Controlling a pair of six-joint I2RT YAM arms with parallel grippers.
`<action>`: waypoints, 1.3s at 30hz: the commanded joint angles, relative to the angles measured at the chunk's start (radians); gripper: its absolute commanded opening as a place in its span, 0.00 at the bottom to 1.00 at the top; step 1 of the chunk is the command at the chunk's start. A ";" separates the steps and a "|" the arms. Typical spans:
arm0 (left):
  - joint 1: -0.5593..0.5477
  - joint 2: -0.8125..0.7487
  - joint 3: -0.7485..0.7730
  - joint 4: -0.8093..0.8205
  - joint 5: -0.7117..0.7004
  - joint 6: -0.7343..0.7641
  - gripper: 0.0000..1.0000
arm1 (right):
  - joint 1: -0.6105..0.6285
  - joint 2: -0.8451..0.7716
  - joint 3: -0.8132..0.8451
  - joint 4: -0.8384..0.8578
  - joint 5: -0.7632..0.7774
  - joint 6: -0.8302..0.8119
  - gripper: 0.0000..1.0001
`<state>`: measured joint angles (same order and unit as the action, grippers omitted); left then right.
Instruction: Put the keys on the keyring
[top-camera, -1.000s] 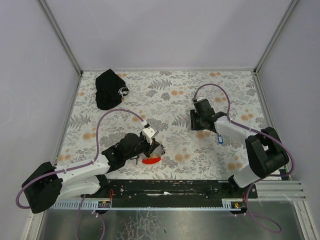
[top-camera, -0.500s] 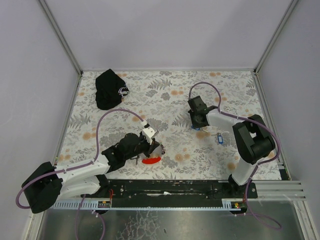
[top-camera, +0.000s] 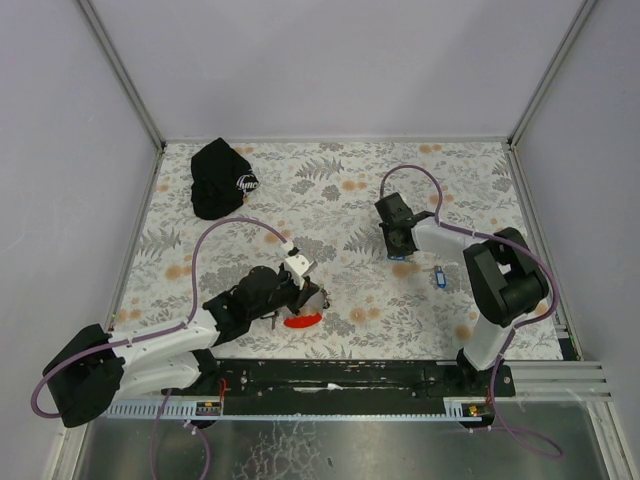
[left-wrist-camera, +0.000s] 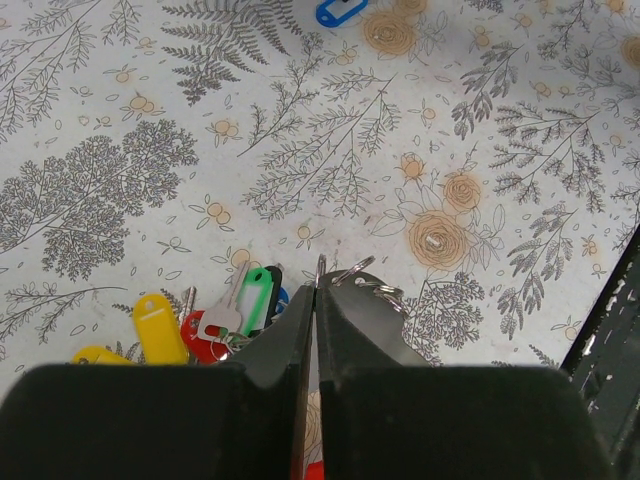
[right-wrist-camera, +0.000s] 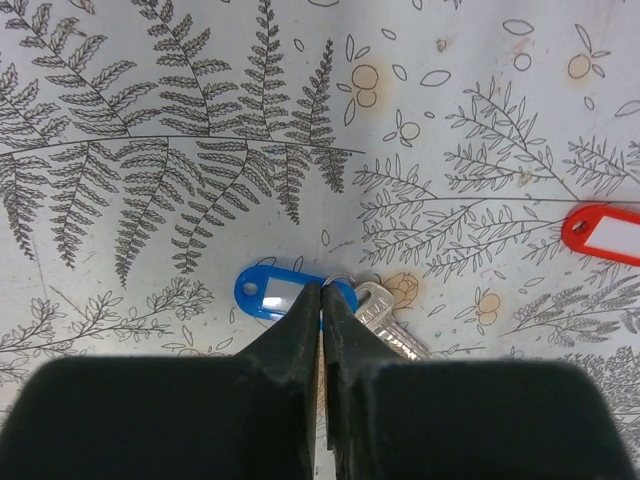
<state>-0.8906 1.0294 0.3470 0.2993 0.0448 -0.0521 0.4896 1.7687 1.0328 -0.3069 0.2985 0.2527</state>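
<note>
My left gripper (top-camera: 312, 293) is shut, with the keyring (left-wrist-camera: 320, 268) pinched edge-on between its tips (left-wrist-camera: 316, 290). Small linked rings (left-wrist-camera: 372, 283) hang to the right of the tips. The red rounded piece (top-camera: 300, 320) shows under the gripper. Keys with green (left-wrist-camera: 258, 298), red (left-wrist-camera: 198, 336), yellow (left-wrist-camera: 157, 325) and black tags lie bunched to the left of the tips. My right gripper (top-camera: 400, 247) is shut at the blue-tagged key (right-wrist-camera: 272, 291); its tips (right-wrist-camera: 322, 292) meet at the tag's small ring, and the metal blade (right-wrist-camera: 388, 322) lies to the right.
A second blue-tagged key (top-camera: 438, 277) lies right of the right gripper. A lone red tag (right-wrist-camera: 604, 232) lies at the right edge of the right wrist view. A black cap with a white logo (top-camera: 220, 178) sits at the far left. The black base rail (top-camera: 340, 375) runs along the near edge.
The right arm swung in and to the left, and its gripper came down and shut at the blue-tagged key. The left arm has not moved.
</note>
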 joint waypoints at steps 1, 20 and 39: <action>-0.005 -0.026 -0.005 0.047 0.005 -0.006 0.00 | -0.016 -0.062 0.017 -0.043 -0.021 0.068 0.04; -0.005 -0.069 -0.008 0.040 0.027 -0.015 0.00 | -0.022 -0.308 0.011 -0.111 -0.102 0.254 0.00; -0.006 -0.096 -0.011 0.036 0.041 -0.025 0.00 | 0.100 -0.403 -0.280 0.046 -0.084 0.508 0.00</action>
<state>-0.8906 0.9440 0.3405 0.2951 0.0715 -0.0677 0.5354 1.4250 0.8028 -0.3229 0.2375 0.6498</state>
